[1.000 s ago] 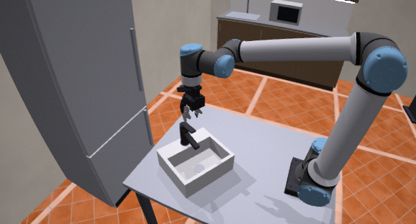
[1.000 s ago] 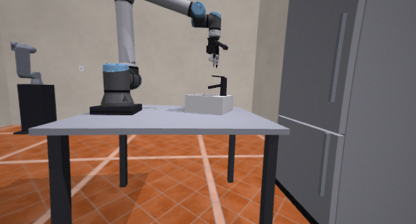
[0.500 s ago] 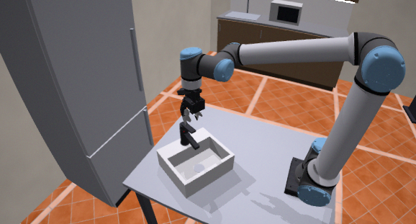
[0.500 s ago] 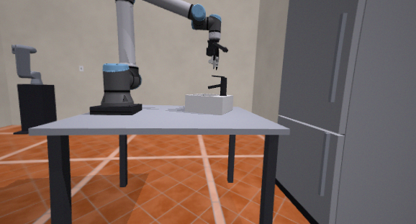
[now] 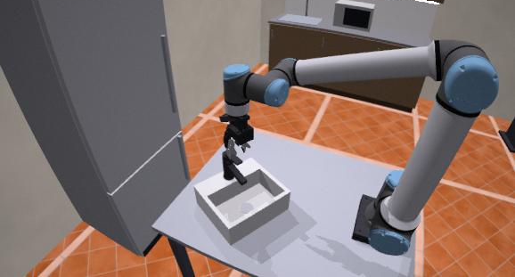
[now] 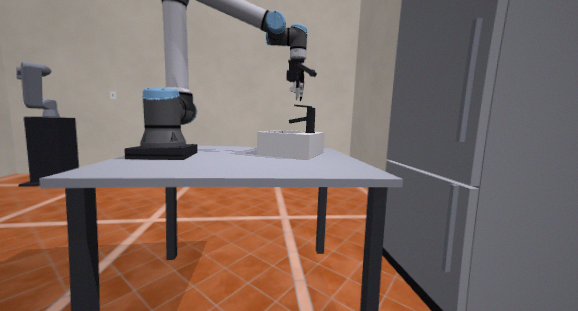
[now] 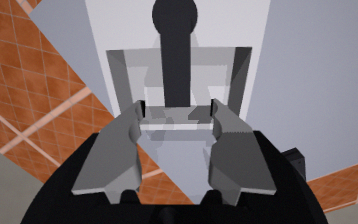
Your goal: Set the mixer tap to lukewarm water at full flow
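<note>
Grey table (image 5: pixel 339 183) carries the sink (image 5: pixel 263 211); we hang the gripper (image 5: pixel 234 146), fingers part-open and empty, above the tap lever (image 5: pixel 232 157), next descending to lift it.

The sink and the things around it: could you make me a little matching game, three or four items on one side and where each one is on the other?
Items:
1. mixer tap
2. gripper
3. fridge
4. microwave

Places:
A. on the far counter
B. on the floor beside the table
C. at the back rim of the white sink
D. above the tap, fingers apart, holding nothing

Pairs: 1-C, 2-D, 3-B, 4-A
</note>
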{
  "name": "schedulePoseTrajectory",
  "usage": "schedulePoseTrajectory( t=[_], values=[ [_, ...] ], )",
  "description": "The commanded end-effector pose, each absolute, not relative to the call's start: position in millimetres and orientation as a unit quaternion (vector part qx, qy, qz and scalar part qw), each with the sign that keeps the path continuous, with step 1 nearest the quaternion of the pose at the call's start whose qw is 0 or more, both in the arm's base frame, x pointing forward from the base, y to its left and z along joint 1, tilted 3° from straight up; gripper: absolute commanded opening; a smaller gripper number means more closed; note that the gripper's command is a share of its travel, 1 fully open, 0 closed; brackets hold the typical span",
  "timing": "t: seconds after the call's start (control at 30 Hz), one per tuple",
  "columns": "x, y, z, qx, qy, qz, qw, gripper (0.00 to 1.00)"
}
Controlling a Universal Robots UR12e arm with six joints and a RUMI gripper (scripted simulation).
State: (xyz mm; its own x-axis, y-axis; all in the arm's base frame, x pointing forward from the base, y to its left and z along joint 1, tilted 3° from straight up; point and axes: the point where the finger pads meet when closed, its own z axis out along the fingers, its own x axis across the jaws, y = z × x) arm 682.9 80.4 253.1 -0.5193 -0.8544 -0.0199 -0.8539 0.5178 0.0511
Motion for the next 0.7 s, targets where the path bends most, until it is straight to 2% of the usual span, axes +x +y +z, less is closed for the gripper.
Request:
schedulePoseTrajectory(
  t=[0.0,0.67],
  values=[
    [682.6,82.4,244.2,0.491,-0.871,-0.027,0.003,0.4],
    [683.3,82.3,241.8,0.491,-0.871,-0.027,0.002,0.4]
  ],
)
